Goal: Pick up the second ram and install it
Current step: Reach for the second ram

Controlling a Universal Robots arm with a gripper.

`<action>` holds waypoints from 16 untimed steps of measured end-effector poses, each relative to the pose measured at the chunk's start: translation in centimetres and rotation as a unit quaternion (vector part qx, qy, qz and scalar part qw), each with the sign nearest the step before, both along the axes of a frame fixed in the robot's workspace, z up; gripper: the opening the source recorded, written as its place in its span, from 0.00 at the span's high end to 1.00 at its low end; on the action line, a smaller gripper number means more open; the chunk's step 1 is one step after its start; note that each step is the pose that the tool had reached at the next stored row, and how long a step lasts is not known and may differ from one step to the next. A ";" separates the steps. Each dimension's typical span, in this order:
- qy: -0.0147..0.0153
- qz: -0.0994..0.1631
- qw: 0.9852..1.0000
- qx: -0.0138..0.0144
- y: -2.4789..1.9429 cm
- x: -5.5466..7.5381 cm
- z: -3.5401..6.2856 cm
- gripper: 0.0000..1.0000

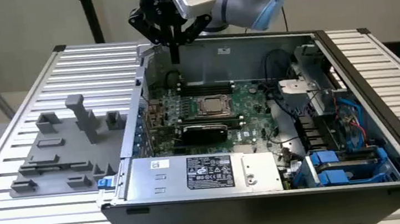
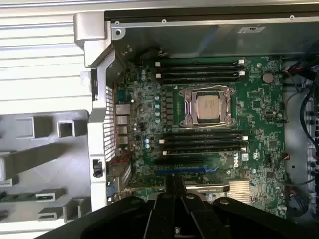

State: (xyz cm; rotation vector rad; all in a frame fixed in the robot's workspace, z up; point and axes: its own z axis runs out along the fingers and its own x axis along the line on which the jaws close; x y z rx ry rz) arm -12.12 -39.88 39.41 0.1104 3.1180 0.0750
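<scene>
Heads up, a few things are hard to read here. The end effector (image 1: pixel 176 60) looks pinched down to a narrow point. You can't tell if anything thin is caught in there, because its dark body blocks the tips in the wrist view.

The second ram (image 2: pixel 25 197) looks like the dark greenish strip lying in a slot of the grey holder plate (image 1: pixel 70 152). It's cut off at the frame edge, so you can't really make out the chips. You also can't tell whether the black slots (image 2: pixel 199 69) beside the CPU socket (image 2: pixel 208 107) already have a stick in them.

Everything sits on a ribbed, light metal table (image 1: pixel 33 219) in front of a plain beige wall (image 1: pixel 19 25). The open PC case (image 1: pixel 270 210) takes up the middle and the exterior view's right of the table. The holder plate lies just beside the case, toward the table edge on the exterior view's left.

The end effector hangs above the case's corner nearest the table's far edge, tips pointing down and touching nothing. The ram is well apart from it, out on the holder plate.
</scene>
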 end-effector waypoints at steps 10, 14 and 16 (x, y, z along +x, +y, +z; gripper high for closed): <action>0.000 0.000 1.000 0.000 0.00 0.0 0.00 1.00; 0.000 0.000 1.000 0.000 0.00 0.0 0.00 1.00; 0.000 0.000 1.000 0.000 0.00 -0.1 0.02 1.00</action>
